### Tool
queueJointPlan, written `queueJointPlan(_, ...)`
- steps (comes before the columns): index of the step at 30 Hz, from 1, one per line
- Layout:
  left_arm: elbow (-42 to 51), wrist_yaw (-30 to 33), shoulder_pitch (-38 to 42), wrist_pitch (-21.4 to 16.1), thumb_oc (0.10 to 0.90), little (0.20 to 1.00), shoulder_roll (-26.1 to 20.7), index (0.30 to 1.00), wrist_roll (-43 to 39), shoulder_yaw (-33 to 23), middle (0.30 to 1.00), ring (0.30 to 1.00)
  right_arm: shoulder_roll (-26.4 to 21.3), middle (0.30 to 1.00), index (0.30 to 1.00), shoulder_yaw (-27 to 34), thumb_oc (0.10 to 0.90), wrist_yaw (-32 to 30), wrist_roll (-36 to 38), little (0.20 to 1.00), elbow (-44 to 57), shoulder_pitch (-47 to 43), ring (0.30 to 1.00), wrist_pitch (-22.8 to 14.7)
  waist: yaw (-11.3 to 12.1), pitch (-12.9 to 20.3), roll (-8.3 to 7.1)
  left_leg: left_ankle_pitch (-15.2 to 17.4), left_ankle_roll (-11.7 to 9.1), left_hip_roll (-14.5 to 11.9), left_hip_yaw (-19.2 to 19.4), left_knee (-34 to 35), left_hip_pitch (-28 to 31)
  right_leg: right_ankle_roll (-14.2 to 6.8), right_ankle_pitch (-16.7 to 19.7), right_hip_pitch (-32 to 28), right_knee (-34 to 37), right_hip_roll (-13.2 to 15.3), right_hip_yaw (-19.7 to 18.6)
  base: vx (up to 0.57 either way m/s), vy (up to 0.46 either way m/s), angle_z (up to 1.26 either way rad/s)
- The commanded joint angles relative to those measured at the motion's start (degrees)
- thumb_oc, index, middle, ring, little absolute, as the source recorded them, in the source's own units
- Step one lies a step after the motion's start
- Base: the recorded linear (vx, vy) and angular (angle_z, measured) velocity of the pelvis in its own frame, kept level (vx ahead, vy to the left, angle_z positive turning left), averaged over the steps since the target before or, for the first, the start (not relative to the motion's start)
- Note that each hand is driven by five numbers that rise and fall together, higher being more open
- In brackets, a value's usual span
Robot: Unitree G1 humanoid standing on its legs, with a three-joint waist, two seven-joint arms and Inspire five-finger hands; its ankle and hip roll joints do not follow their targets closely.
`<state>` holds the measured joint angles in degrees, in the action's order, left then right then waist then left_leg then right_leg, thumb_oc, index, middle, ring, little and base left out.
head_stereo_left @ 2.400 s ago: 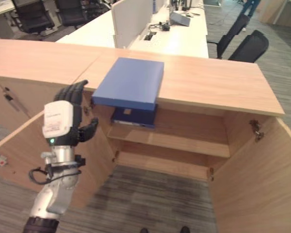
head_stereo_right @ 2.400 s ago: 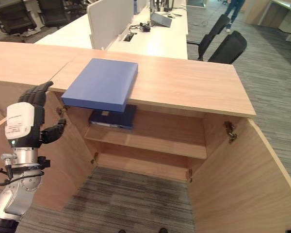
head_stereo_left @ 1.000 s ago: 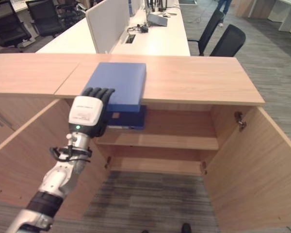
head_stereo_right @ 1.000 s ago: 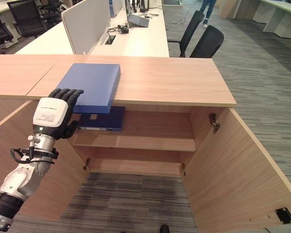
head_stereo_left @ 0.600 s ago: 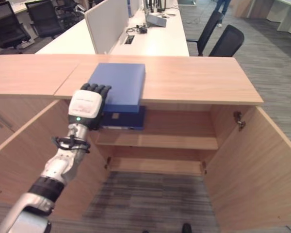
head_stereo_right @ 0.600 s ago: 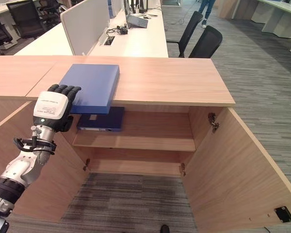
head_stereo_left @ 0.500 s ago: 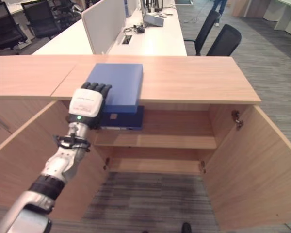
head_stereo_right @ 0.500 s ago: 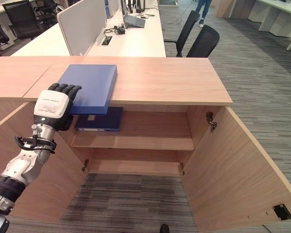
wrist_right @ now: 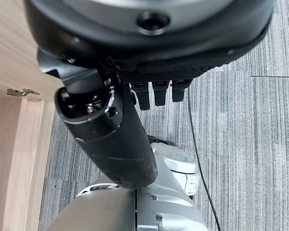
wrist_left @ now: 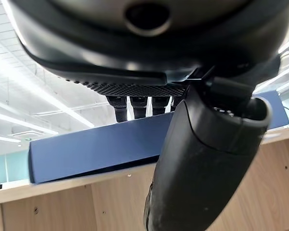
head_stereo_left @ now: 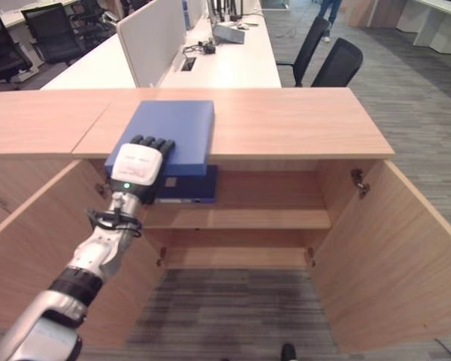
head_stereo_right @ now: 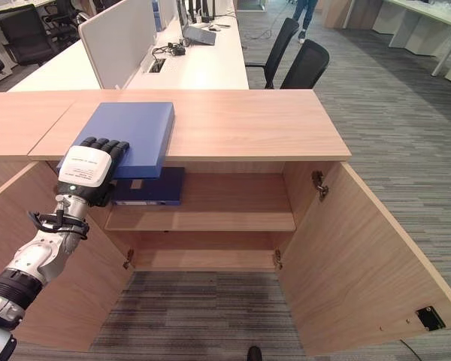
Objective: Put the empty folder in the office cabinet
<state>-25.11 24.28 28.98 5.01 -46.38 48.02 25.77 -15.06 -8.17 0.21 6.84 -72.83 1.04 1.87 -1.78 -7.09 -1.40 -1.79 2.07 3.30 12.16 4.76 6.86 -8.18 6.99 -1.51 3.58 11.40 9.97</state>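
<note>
Starting at our left, our left hand (head_stereo_left: 137,167) is raised to the cabinet's (head_stereo_left: 286,128) top edge with its fingers (head_stereo_right: 104,144) laid over the near corner of the blue folder (head_stereo_left: 171,131). The left wrist view shows the fingers above the folder's edge and the thumb (wrist_left: 202,159) below it, so we judge the hand is around that corner, though we cannot tell how firmly it grips, if at all. The folder lies flat on the cabinet top, ahead of the hand, its near edge hanging a little over the front. Just under the hand, a second, darker folder (head_stereo_left: 186,183) rests on the upper shelf (head_stereo_left: 240,218). To the right of the hand the shelf is bare and both doors stand open. Our right hand (wrist_right: 111,130) hangs low over the carpet, fingers relaxed and holding nothing. We are at the grasping step; next we need a sure pinch, then a pull toward us off the top and down onto the shelf.
</note>
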Motion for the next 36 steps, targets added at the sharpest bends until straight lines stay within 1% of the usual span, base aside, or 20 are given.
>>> queueJointPlan(1, -3.4, 2.3, 9.8, 2.1, 0.800, 0.900, -2.7, 0.900, 0.1, -2.8, 0.900, 0.900, -1.8, 0.900, 0.900, -2.5, 0.800, -0.3, -0.5, 0.900, -4.6, -2.7, 0.900, 0.0, 0.1, 2.3, -1.30, 10.1, 1.3, 3.3, -2.7, 0.2, 1.3, -6.5, 0.5, 0.5, -6.1, 7.1, 3.3, 0.00, 0.000, 0.00)
queueJointPlan(3, -4.5, 2.4, 9.9, 2.3, 0.800, 0.900, -2.8, 0.900, -0.2, -2.6, 0.900, 0.900, -1.9, 0.900, 0.900, -2.5, 0.800, -0.5, -0.4, 0.900, -4.6, -2.7, 0.900, -0.1, 0.0, 2.4, -1.30, 10.1, 1.2, 3.3, -2.7, 0.2, 1.3, -6.4, 0.5, 0.4, -6.0, 7.1, 3.2, 0.00, -0.003, -0.02)
queueJointPlan(4, -4.9, 2.5, 10.0, 2.4, 0.489, 0.434, -2.9, 0.434, -0.3, -2.6, 0.434, 0.434, -1.9, 0.900, 0.900, -2.5, 0.800, -0.6, -0.4, 0.900, -4.6, -2.8, 0.900, -0.1, 0.0, 2.4, -1.32, 10.1, 1.2, 3.2, -2.6, 0.2, 1.3, -6.4, 0.5, 0.4, -5.9, 7.0, 3.2, 0.00, -0.013, -0.04)
queueJointPlan(5, -6.0, 2.9, 10.3, 3.0, 0.400, 0.300, -2.8, 0.300, -0.6, -2.7, 0.300, 0.300, -1.9, 0.900, 0.900, -2.7, 0.800, -0.8, -0.5, 0.900, -4.6, -2.9, 0.900, -0.2, 0.0, 2.5, -1.39, 10.2, 1.2, 3.2, -2.7, 0.2, 1.4, -6.4, 0.5, 0.2, -5.6, 6.9, 3.2, 0.00, -0.013, -0.04)
queueJointPlan(11, -5.3, 3.4, 9.4, 3.2, 0.400, 0.300, -2.4, 0.300, -1.0, -4.0, 0.300, 0.300, -1.6, 0.900, 0.900, -2.8, 0.800, -0.8, -0.6, 0.900, -4.6, -2.8, 0.900, -0.1, 0.1, 2.7, -1.50, 10.2, 1.2, 3.1, -2.7, 0.2, 1.5, -6.3, 0.4, 0.0, -5.4, 6.8, 3.2, 0.00, 0.000, 0.00)
queueJointPlan(19, -2.6, 5.6, 6.0, 2.7, 0.400, 0.300, -1.3, 0.300, -1.8, -6.9, 0.300, 0.300, -0.8, 0.900, 0.900, -2.7, 0.800, -1.1, -1.1, 0.900, -4.9, -2.1, 0.900, -0.1, 0.1, 2.9, -1.69, 10.3, 1.2, 3.1, -2.7, 0.2, 1.8, -6.2, 0.2, -0.2, -5.4, 6.7, 3.1, 0.00, 0.000, 0.00)
queueJointPlan(23, 0.4, 6.8, 4.2, 2.4, 0.400, 0.300, 0.4, 0.300, -3.0, -9.1, 0.300, 0.300, -0.6, 0.900, 0.900, -2.4, 0.800, -1.7, -1.4, 0.900, -5.0, -1.8, 0.900, -0.2, 0.2, 2.9, -1.95, 10.1, 1.2, 3.1, -2.6, 0.2, 1.6, -6.1, 0.3, -0.1, -5.2, 6.7, 3.2, 0.00, 0.000, 0.00)
queueJointPlan(24, 2.1, 6.7, 3.2, 2.1, 0.400, 0.300, 1.3, 0.300, -3.5, -10.0, 0.300, 0.300, -0.5, 0.900, 0.900, -2.2, 0.800, -1.8, -1.3, 0.900, -5.0, -1.8, 0.900, -0.1, 0.3, 3.0, -2.01, 10.1, 1.2, 3.1, -2.8, 0.2, 1.5, -6.1, 0.3, -0.1, -5.2, 6.7, 3.2, 0.00, 0.000, 0.00)
queueJointPlan(25, 6.7, 6.2, 0.8, 0.7, 0.400, 0.300, 3.3, 0.300, -4.9, -11.9, 0.300, 0.300, -0.2, 0.900, 0.900, -1.6, 0.800, -2.0, -1.2, 0.900, -5.1, -1.8, 0.900, -0.1, 0.6, 2.7, -2.18, 10.3, 1.2, 3.0, -3.2, 0.2, 1.8, -6.0, 0.0, -0.4, -5.4, 6.7, 3.5, 0.00, 0.000, 0.00)
queueJointPlan(27, 13.7, 4.0, -3.4, -2.3, 0.400, 0.300, 5.9, 0.300, -7.6, -14.3, 0.300, 0.300, 0.0, 0.900, 0.900, -0.7, 0.800, -2.2, -0.8, 0.900, -5.1, -1.7, 0.900, 0.0, 1.1, 2.5, -2.27, 10.2, 1.2, 3.1, -3.6, 0.2, 1.7, -5.9, -0.1, -0.5, -5.4, 6.8, 3.7, 0.00, 0.000, 0.00)
queueJointPlan(28, 14.0, 3.8, -3.7, -2.2, 0.400, 0.300, 5.9, 0.300, -7.6, -14.6, 0.300, 0.300, 0.0, 0.900, 0.900, -0.8, 0.800, -2.2, -0.8, 0.900, -5.0, -1.7, 0.900, 0.0, 1.1, 2.6, -2.26, 10.0, 1.2, 3.1, -3.5, 0.2, 1.5, -5.8, 0.2, -0.4, -5.3, 6.8, 3.7, -0.01, 0.000, 0.04)
queueJointPlan(29, 21.4, -0.2, -8.9, -6.9, 0.400, 0.300, 8.9, 0.300, -12.4, -15.6, 0.300, 0.300, 0.2, 0.900, 0.900, 0.1, 0.800, -2.1, -0.7, 0.900, -5.2, -1.6, 0.900, 0.1, 1.6, 2.4, -2.33, 9.8, 1.2, 3.2, -4.0, 0.2, 1.4, -5.7, 0.1, -0.5, -5.2, 6.8, 4.0, -0.01, -0.002, 0.08)
queueJointPlan(30, 25.6, -2.4, -13.6, -8.8, 0.400, 0.300, 11.5, 0.300, -16.2, -17.0, 0.300, 0.300, 0.5, 0.900, 0.900, 0.4, 0.800, -2.0, -0.7, 0.900, -5.2, -1.4, 0.900, 0.1, 2.1, 2.3, -2.34, 9.7, 1.1, 3.1, -4.4, 0.2, 1.3, -5.5, 0.1, -0.6, -5.1, 6.7, 4.2, 0.00, 0.000, 0.00)
queueJointPlan(31, 28.6, -5.7, -19.8, -10.9, 0.400, 0.300, 16.2, 0.300, -23.0, -16.7, 0.300, 0.300, 1.2, 0.900, 0.900, 0.8, 0.800, -1.8, -0.5, 0.900, -5.1, -1.1, 0.900, 0.1, 2.7, 1.9, -2.47, 9.5, 1.1, 3.1, -5.0, 0.2, 1.2, -5.3, -0.2, -0.8, -5.2, 6.6, 4.6, 0.00, 0.000, 0.00)
queueJointPlan(32, 29.3, -7.7, -22.4, -11.8, 0.400, 0.300, 17.7, 0.300, -25.8, -15.7, 0.300, 0.300, 1.4, 0.900, 0.900, 0.8, 0.800, -1.7, -0.3, 0.900, -5.0, -1.2, 0.900, 0.1, 3.0, 1.7, -2.52, 9.3, 1.1, 3.1, -5.2, 0.2, 0.9, -5.2, -0.2, -0.8, -5.2, 6.6, 4.8, -0.01, -0.009, 0.10)
queueJointPlan(34, 28.4, -12.6, -26.2, -13.0, 0.400, 0.300, 19.0, 0.300, -31.6, -13.0, 0.300, 0.300, 1.2, 0.900, 0.900, 1.0, 0.800, -1.1, 0.0, 0.900, -4.8, -1.7, 0.900, 0.3, 3.4, 1.4, -2.51, 8.9, 1.2, 3.2, -5.4, 0.2, 0.2, -5.1, 0.2, -0.4, -5.1, 6.5, 4.9, -0.04, 0.001, 0.29)
queueJointPlan(35, 28.4, -16.3, -28.4, -13.6, 0.400, 0.300, 17.4, 0.300, -32.8, -10.8, 0.300, 0.300, 0.9, 0.900, 0.900, 1.1, 0.800, -0.6, -0.3, 0.900, -4.8, -2.1, 0.900, 0.6, 3.6, 1.1, -2.34, 8.9, 1.4, 3.3, -5.4, 0.2, -0.1, -5.2, 0.3, -0.1, -5.2, 6.6, 5.1, -0.05, 0.012, 0.20)
queueJointPlan(36, 29.3, -20.2, -30.5, -13.6, 0.400, 0.300, 15.2, 0.300, -34.3, -9.7, 0.300, 0.300, 0.3, 0.900, 0.900, 1.1, 0.800, -0.2, -1.2, 0.900, -5.1, -2.5, 0.900, 1.1, 3.9, 0.9, -2.02, 8.9, 1.5, 3.4, -5.4, 0.2, -0.4, -5.2, 0.4, 0.0, -5.1, 6.6, 5.4, -0.03, 0.024, 0.11)
